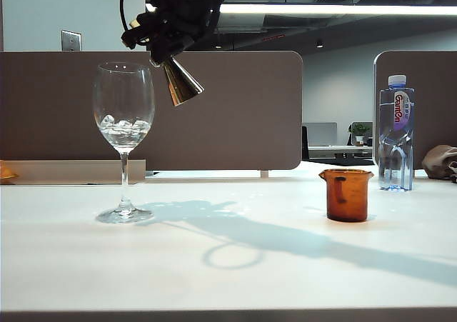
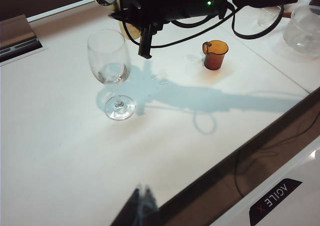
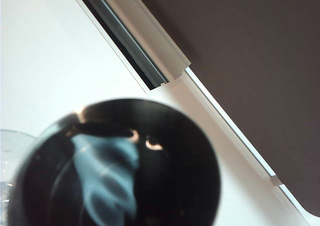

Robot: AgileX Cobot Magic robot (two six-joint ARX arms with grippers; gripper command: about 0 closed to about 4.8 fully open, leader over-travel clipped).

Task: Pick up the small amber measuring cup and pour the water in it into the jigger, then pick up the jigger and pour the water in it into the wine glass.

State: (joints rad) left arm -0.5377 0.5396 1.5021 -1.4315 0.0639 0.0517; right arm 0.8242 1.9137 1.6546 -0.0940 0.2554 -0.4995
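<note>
Beside the tall clear stemmed wine glass point(image 1: 123, 140), the gold metal hourglass jigger point(image 1: 180, 83) is held tilted, grasped by the right gripper point(image 1: 166, 51); near the table's point(image 2: 60, 151) near edge, the left gripper's point(image 2: 141, 198) jaws are pressed together.

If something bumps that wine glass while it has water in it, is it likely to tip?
Probably yes: the wine glass is tall, on a thin stem and small foot, with its water held high in the bowl. It looks thin and fragile. The right gripper holds the jigger tilted close beside its rim.

Black arm point(image 2: 175, 3), looped black cables point(image 2: 250, 25), green light point(image 2: 209, 3)
</note>
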